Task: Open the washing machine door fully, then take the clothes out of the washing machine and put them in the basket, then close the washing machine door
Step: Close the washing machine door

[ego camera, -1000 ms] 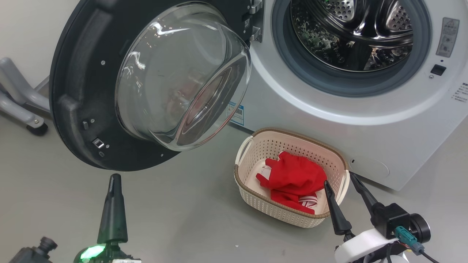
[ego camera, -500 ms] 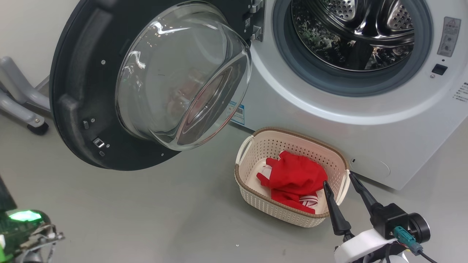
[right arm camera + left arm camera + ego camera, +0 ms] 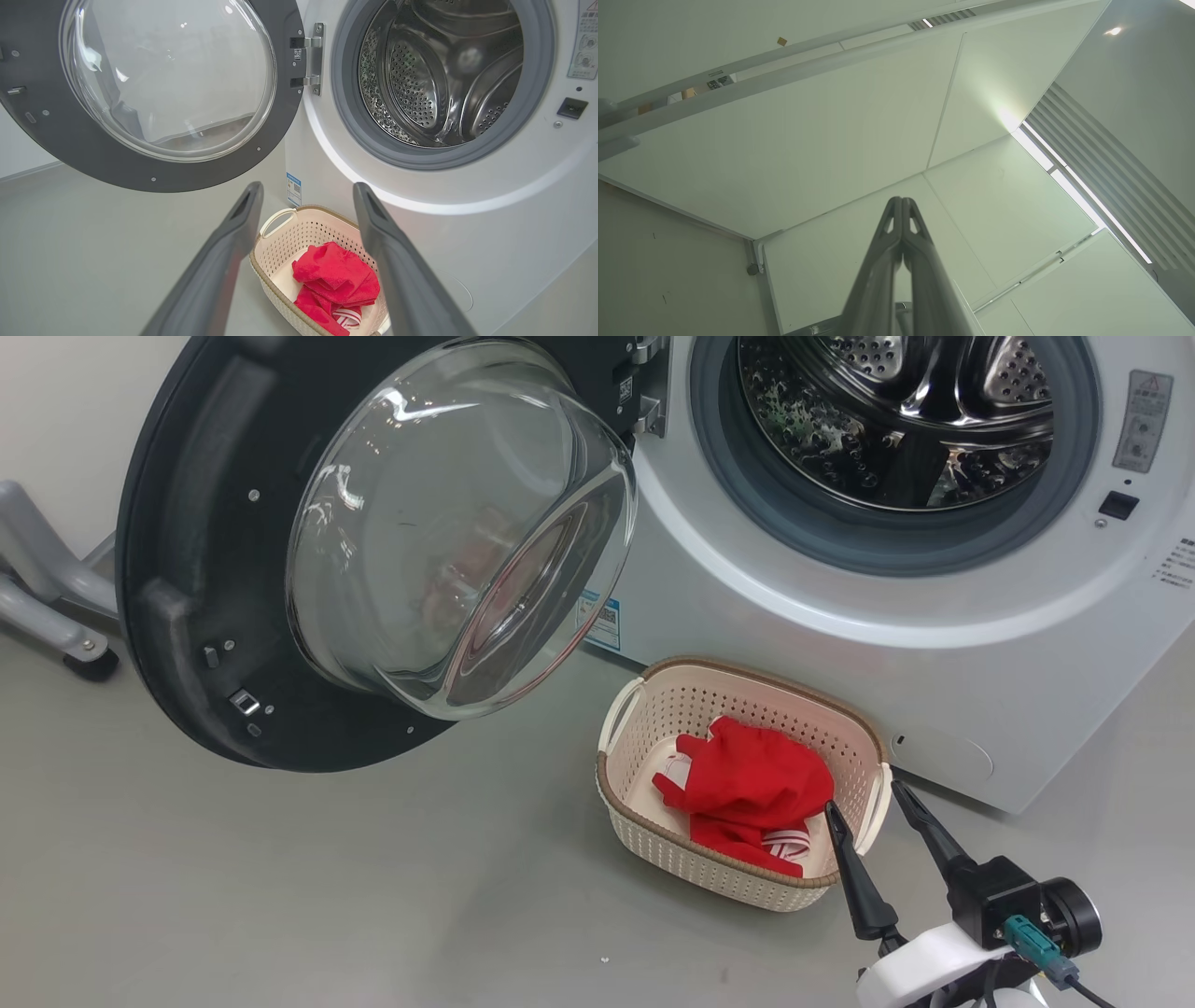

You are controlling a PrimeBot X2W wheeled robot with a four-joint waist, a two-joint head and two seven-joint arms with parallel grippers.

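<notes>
The washing machine door (image 3: 187,616) stands swung open to the left, its clear glass bowl bulging toward me. The white washing machine (image 3: 747,616) shows a bare steel drum (image 3: 896,420). In front of it on the floor sits the cream basket (image 3: 747,670) with the red clothes (image 3: 752,779) inside. My right gripper (image 3: 864,800) hangs open at the basket's near right corner, nothing between its fingers. The right wrist view looks between the open right gripper (image 3: 307,189) at the basket (image 3: 299,233), clothes (image 3: 334,275) and door (image 3: 46,140). My left gripper (image 3: 901,200) is shut and empty, pointing up at white panels.
A grey wheeled frame leg (image 3: 56,607) stands at the far left behind the door. Grey floor (image 3: 327,877) spreads out left of the basket. A blue sticker (image 3: 602,621) marks the machine's lower left front. White wall and ceiling panels (image 3: 831,140) are in the left wrist view.
My left gripper has swung from the lower left of the head view out past its left edge. The right gripper, basket and door keep their places; the camera shifted slightly.
</notes>
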